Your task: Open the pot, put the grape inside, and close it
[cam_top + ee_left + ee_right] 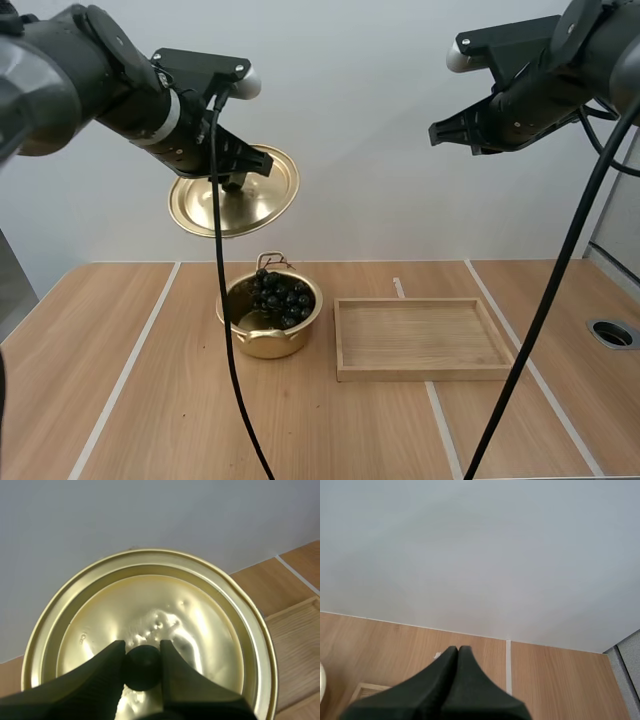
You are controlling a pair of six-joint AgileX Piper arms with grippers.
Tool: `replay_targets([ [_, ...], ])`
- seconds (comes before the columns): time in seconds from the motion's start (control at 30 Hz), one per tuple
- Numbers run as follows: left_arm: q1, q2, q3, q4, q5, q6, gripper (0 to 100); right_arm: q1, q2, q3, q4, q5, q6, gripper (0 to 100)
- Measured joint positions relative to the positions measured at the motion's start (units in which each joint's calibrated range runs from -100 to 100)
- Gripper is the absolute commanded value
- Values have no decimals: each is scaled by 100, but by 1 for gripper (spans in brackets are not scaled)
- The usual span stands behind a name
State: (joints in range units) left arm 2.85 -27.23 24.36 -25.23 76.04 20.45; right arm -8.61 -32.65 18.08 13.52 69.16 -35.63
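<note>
A golden pot [268, 325] stands open on the table, with a bunch of dark grapes [280, 295] inside it. My left gripper [238, 180] holds the golden lid [236, 192] in the air above and a little left of the pot, tilted. In the left wrist view its fingers [107, 672] pinch the lid's black knob [142, 667] over the shiny lid [150, 610]. High over the table's right side, my right gripper [440, 130] is shut on nothing. Its two fingertips [457, 652] lie together as one wedge.
A shallow wooden tray [421, 338] lies just right of the pot; one corner of it [362, 690] shows under my right gripper. White lines cross the wooden tabletop. A round hole [612, 333] sits near the table's right edge.
</note>
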Motion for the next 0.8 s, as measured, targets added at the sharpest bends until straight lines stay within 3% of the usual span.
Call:
replay_targets([
  [0.23,-614,495,0,1160,-385,-698,0,0,-114,120,63,188,10,0],
  [0.33,-785,715,0,1785,-563,-1107,0,0,-114,120,63,188,10,0],
  [0.5,-889,1059,0,2192,-973,-1455,0,0,-114,120,63,290,10,0],
  [0.8,-889,1412,615,2206,-1731,-1541,0,0,-140,120,63,311,10,0],
])
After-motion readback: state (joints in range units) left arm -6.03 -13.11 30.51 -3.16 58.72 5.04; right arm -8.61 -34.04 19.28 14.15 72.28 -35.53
